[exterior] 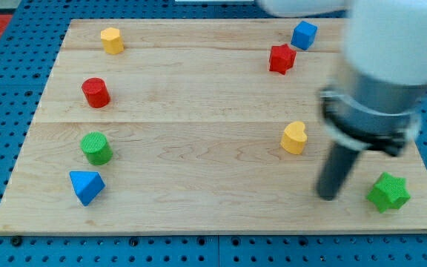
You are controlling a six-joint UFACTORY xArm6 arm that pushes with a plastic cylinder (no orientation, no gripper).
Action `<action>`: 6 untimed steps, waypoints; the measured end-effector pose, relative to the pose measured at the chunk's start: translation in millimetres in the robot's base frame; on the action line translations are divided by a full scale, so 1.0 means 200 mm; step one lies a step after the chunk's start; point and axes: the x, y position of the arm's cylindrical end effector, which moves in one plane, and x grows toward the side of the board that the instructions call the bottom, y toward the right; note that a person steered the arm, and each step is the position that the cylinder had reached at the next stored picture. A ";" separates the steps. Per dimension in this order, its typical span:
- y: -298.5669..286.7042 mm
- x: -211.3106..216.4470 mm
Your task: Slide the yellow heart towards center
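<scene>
The yellow heart (294, 138) lies on the wooden board (199, 111), right of the middle. My tip (328, 196) rests on the board below and to the right of the heart, a short gap away and not touching it. The green star (388, 192) lies just to the right of my tip. The arm's grey and white body rises over the board's upper right.
A red star (282, 58) and a blue cube (304, 35) lie at the upper right. At the left lie a yellow hexagonal block (112, 40), a red cylinder (96, 93), a green cylinder (96, 148) and a blue triangular block (87, 186).
</scene>
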 end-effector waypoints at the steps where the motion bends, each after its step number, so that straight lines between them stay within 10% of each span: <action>1: 0.02 -0.26; 5: -0.57 -0.34; 6: -1.09 -0.37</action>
